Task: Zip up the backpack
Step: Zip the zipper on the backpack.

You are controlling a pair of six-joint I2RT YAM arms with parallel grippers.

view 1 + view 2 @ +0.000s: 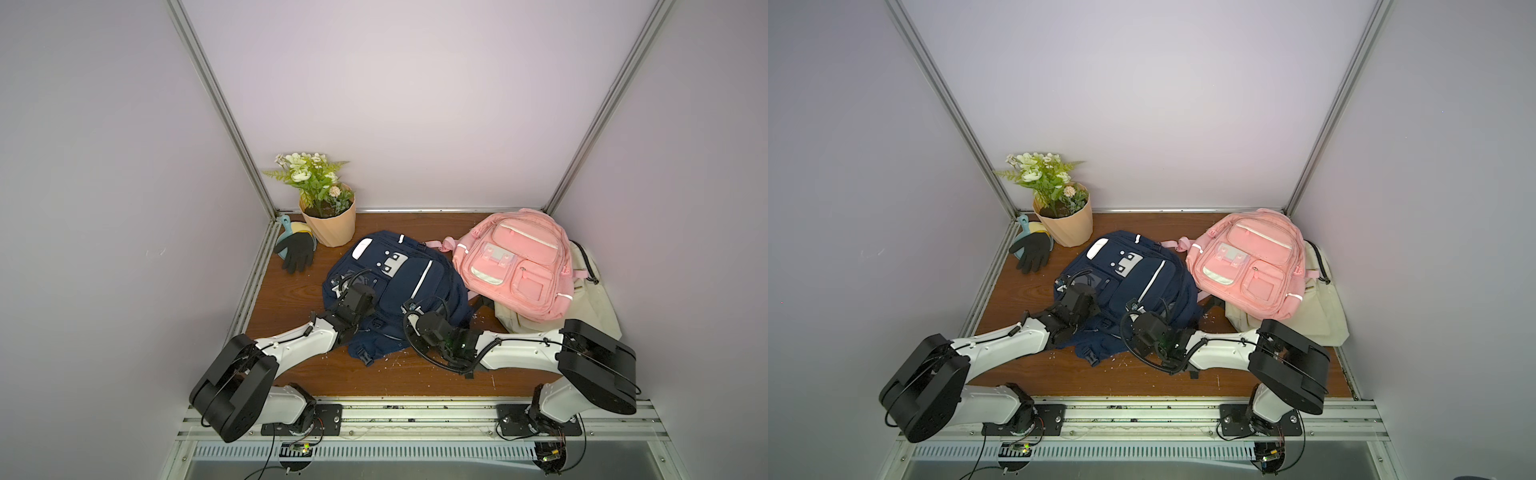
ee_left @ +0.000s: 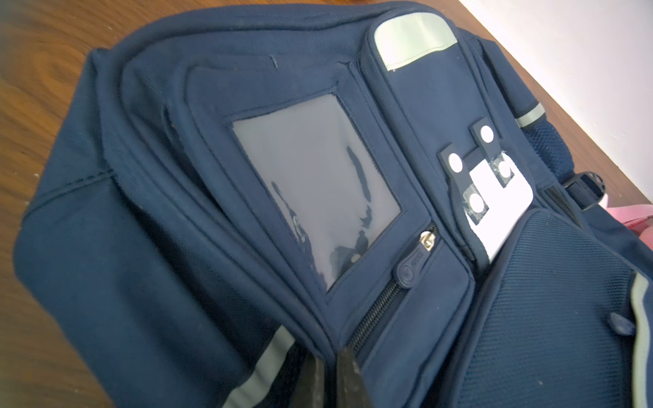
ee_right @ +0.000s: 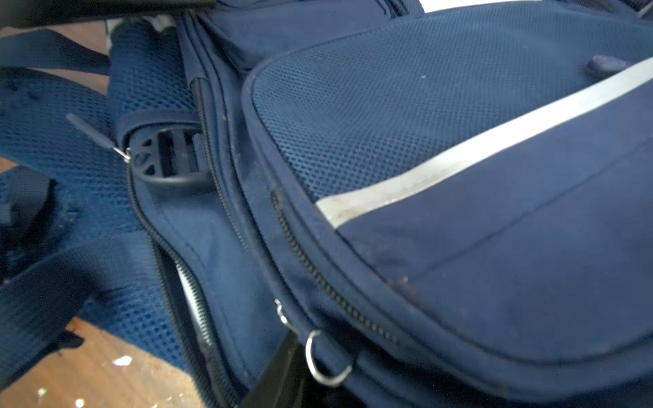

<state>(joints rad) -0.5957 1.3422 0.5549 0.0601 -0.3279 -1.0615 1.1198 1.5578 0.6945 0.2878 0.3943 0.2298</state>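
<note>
Left end effector (image 2: 330,381) clenched on navy backpack (image 1: 415,270) fabric.
That bag lay flat mid-surface (image 1: 291,299); right end effector (image 1: 410,308) sat by its metal zipper ring (image 3: 319,364), grip unclear to me; pink backpack (image 1: 515,262) alongside.

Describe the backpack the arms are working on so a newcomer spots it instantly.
On the wooden tabletop, look between the potted plant and the pink backpack. The navy backpack lies flat there, the only dark blue bag, with grey reflective strips and a clear window pocket.
</note>
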